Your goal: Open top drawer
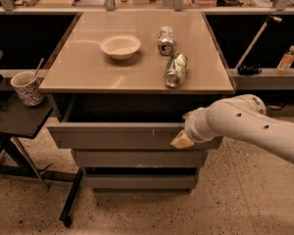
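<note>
Step in hand: closing the gripper on the drawer's front, before the pull. The top drawer [117,136] stands part-way out. Its grey front sits proud of the two lower drawer fronts [137,158] and a dark gap shows between it and the counter [78,75] edge above. I judge the opening well begun, but I cannot say how much travel is left.

Gripper [182,139]: at the right end of the top drawer's front, with its pale fingers still apart, astride the upper edge of the panel. The white arm [255,126] reaches in from the right. The gripper is part-open and closing, not yet clenched.

Drawer front runs leftward from the gripper. The drink can lying on its side [175,69] is above and behind the gripper, on the counter.

Next move, as I judge it: a straight draw outward, square to the front. The contact is off-centre, so a skewed pull could bind the drawer.
</note>
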`<state>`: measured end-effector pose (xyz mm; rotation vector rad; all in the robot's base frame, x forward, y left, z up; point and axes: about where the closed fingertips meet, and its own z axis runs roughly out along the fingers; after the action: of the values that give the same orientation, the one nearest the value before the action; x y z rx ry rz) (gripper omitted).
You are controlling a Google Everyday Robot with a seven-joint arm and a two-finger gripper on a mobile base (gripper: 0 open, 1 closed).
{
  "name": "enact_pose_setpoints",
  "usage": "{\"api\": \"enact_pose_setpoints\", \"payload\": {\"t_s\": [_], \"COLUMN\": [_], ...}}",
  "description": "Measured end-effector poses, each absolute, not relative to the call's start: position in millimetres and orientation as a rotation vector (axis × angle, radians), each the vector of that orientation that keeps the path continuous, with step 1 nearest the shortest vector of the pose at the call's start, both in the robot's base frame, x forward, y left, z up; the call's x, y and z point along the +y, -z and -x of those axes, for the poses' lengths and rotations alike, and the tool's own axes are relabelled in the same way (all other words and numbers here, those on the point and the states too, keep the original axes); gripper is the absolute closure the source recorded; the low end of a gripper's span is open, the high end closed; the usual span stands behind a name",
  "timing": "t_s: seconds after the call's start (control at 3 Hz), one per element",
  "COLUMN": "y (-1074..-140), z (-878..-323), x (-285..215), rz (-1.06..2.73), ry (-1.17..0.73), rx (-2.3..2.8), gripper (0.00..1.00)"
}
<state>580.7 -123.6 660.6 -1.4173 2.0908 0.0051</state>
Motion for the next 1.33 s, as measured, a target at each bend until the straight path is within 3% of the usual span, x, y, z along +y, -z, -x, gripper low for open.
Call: {"api": "enact_pose_setpoints", "payload": {"t_s": [0.67,1.0,1.33], "y": [-661,-661,-683], "z": [-581,-572,-550], "x": [-124,-121,-115], "rz": [1.417,1.421,1.391], "ry": [-0.005,0.012,0.087], "rx": [2.091,2.093,2.046], "gripper": [0.84,1.0,1.0]}}
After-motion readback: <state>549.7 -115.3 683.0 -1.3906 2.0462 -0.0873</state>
